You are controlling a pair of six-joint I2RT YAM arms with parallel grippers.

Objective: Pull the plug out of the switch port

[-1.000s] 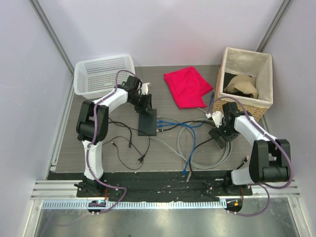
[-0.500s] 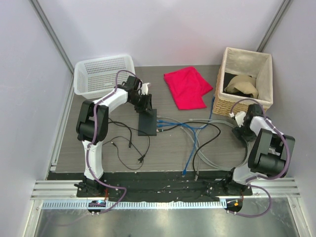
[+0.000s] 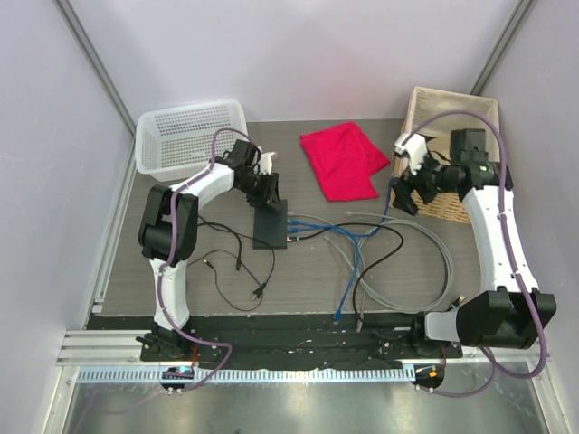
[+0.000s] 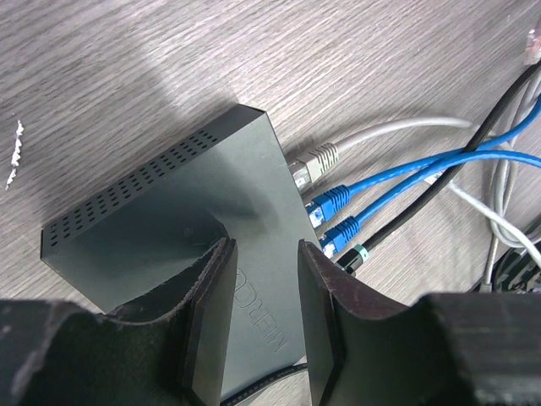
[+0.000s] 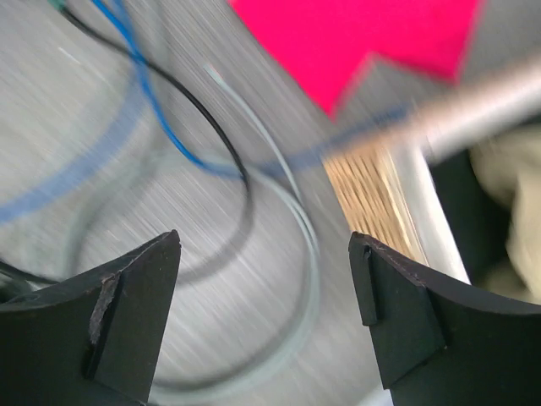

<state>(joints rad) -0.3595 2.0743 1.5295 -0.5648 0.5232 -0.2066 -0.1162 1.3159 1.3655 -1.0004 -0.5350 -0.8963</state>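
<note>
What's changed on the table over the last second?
The right gripper rose from the cables toward the basket and is now open and empty. The grey loops spread rightward. The left gripper stays on the switch, with the plugs still in.

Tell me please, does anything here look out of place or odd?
Yes. Blue, grey and black cables lie in a loose tangle across the table right of the switch. The right gripper is up beside the wicker basket, jaws open and empty, far from the plugs. The right wrist view is blurred.
</note>
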